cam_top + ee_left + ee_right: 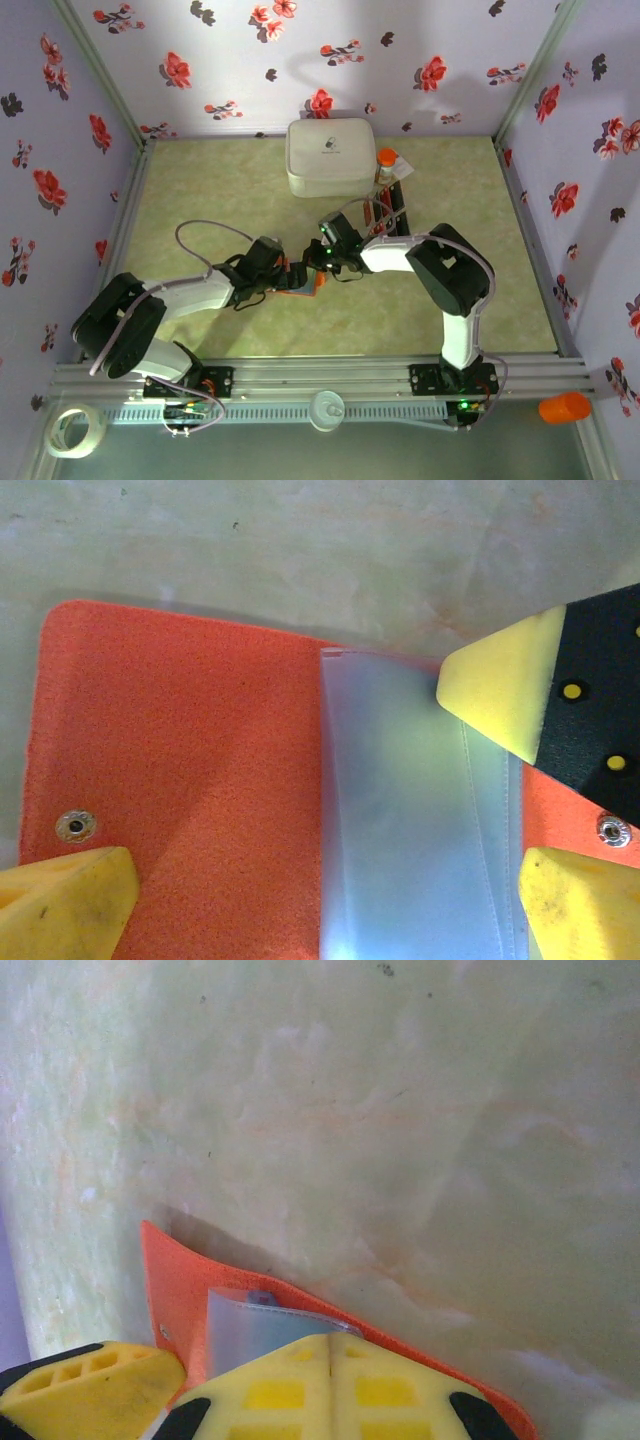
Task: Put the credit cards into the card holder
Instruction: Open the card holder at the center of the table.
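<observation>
While the card holder (pixel 190 780) lies open flat mid-table (pixel 200 200), well apart from the white case (pixel 331 157), the left gripper (pixel 320 920) stands spread wide and empty over its near corners, and the right gripper (pixel 330 1360), closed tight, touches the clear sleeve (pixel 400 810) at its edge.

1. The back wall (pixel 330 60) is pale lilac paper printed with red and black flowers; the left wall (pixel 50 150) and right wall (pixel 590 150) carry the same print
2. Grey metal posts (pixel 100 70) stand in the back corners
3. The table surface (pixel 200 190) is pale green, marbled and softly lit
4. A slotted aluminium rail (pixel 330 375) runs along its near edge
</observation>
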